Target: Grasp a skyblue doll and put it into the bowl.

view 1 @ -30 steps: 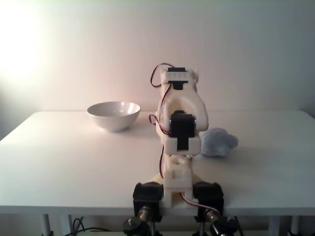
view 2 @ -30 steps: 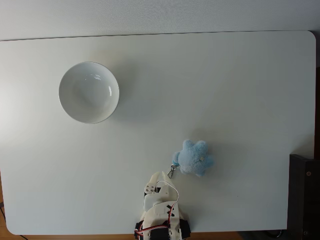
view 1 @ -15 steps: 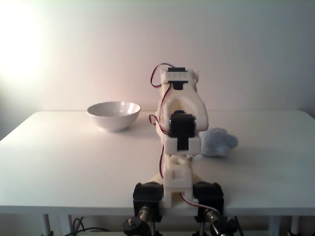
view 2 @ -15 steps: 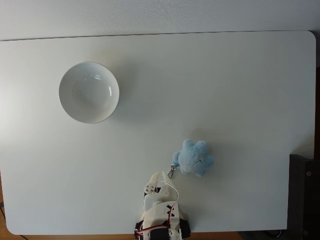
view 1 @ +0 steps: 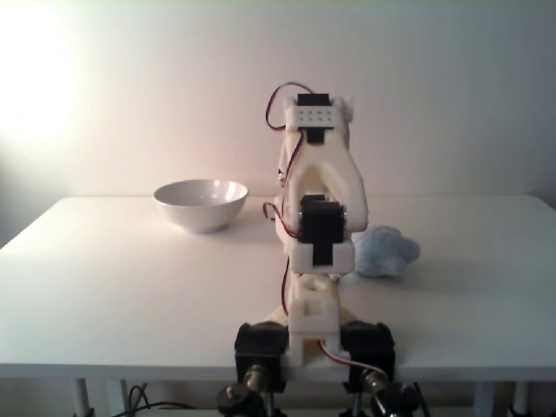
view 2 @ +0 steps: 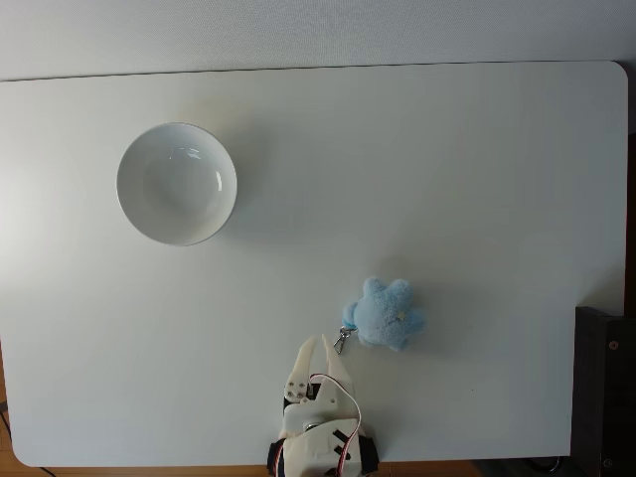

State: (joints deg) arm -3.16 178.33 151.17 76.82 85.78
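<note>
The skyblue doll [view 2: 388, 313] lies on the white table right of centre, its metal clasp [view 2: 341, 341] pointing toward the arm. In a fixed view from the front, the doll [view 1: 388, 250] peeks out to the right of the arm. The white bowl [view 2: 204, 214] stands far off at the upper left with nothing in it, and the bowl [view 1: 201, 215] sits left of the arm in the front view. My gripper [view 2: 316, 344] hovers near the table's front edge, just left of the clasp. Its two fingers are spread in a narrow V and hold nothing.
The arm's base [view 2: 323, 457] is clamped at the table's front edge [view 1: 130, 369]. A dark object [view 2: 604, 397] stands beyond the table's right edge. A wall [view 1: 434, 104] runs along behind the table.
The arm has lifted and reached slightly forward. The gripper fingers, folded together before, now stand apart near the clasp. Doll and bowl have not moved.
</note>
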